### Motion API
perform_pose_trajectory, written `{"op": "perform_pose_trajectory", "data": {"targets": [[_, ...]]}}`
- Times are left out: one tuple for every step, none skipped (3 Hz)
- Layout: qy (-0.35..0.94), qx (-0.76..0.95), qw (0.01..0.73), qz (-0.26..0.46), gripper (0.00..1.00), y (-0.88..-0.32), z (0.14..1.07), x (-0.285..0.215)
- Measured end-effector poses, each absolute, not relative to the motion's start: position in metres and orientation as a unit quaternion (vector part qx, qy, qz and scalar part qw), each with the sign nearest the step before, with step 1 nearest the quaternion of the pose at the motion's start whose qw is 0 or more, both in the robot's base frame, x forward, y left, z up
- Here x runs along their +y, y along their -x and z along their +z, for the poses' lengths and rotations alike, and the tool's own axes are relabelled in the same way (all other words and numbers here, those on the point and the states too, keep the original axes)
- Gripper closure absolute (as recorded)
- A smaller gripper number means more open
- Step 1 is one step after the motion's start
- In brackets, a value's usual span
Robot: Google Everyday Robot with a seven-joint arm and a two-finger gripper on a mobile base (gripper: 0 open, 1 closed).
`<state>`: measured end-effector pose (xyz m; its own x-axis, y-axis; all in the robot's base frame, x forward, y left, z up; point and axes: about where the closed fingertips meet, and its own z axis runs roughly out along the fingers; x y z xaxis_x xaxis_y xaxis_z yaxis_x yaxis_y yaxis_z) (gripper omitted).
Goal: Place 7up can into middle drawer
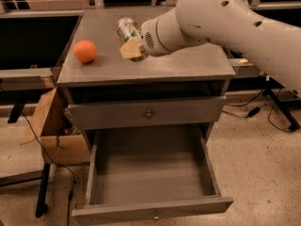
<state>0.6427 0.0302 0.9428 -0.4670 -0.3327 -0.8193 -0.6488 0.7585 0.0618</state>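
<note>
Middle drawer [150, 182] pulled out, deep grey interior showing, front clipped at bottom edge. Pale arm [225, 22] running off right, covering part of cabinet top [188, 65]. Orange [85, 51] on top, left. Gripper [130, 44] above top, one tan finger [132, 48] visible, other hidden, clamped on tilted 7up can [126, 28], near orange, apart.
</note>
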Motion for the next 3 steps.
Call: {"op": "perform_pose_trajectory", "data": {"targets": [[0.294,0.836,0.425,0.186,1.00,-0.643,0.943,0.030],[0.305,0.839,0.412,0.184,1.00,-0.637,0.932,0.033],[0.311,0.842,0.394,0.198,1.00,-0.596,0.901,0.025]]}}
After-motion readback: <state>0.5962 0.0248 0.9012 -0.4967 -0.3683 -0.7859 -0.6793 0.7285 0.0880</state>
